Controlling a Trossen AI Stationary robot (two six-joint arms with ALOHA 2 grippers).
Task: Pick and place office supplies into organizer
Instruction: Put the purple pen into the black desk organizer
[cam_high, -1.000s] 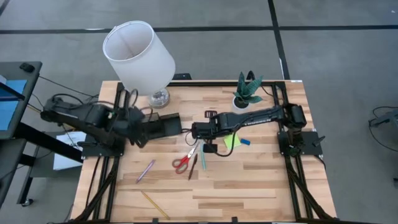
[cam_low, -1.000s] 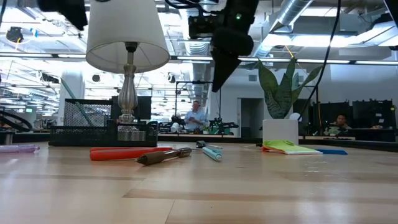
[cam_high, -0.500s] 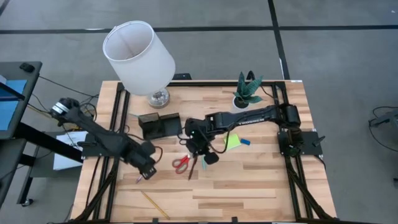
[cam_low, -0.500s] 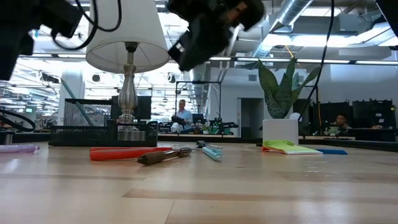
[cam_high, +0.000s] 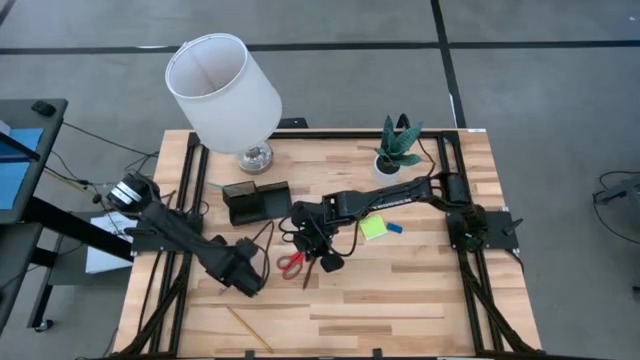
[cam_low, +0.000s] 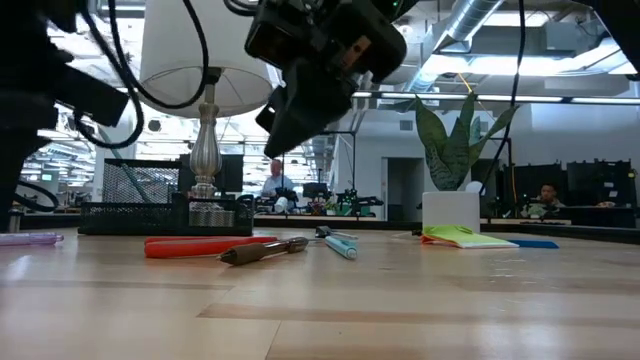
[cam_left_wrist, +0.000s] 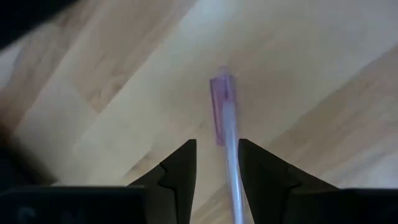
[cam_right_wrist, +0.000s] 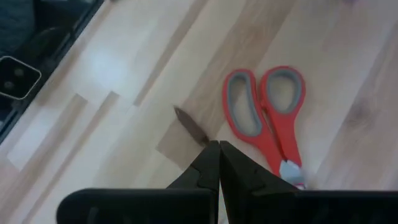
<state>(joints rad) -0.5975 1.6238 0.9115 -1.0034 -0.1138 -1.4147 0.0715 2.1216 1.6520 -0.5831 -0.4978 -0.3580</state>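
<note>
My left gripper is open, low over the near-left part of the table. One finger stands on either side of the pink pen, which lies flat on the wood and is hidden in the high view. My right gripper is shut and empty, well above the table. It hangs over the red-handled scissors and a dark pen, both lying flat. The black organizer stands to the far left of them.
The lamp and potted plant stand at the far edge. A lime-green sticky pad and blue eraser lie right of centre. A light blue pen lies by the scissors, and a yellow pencil near the near edge.
My left gripper has swung from beside the organizer toward the near edge and come down over the pink pen. My right gripper has moved from the organizer's right side toward the near edge, over the scissors and dark pen, and has tipped. No object has moved.
</note>
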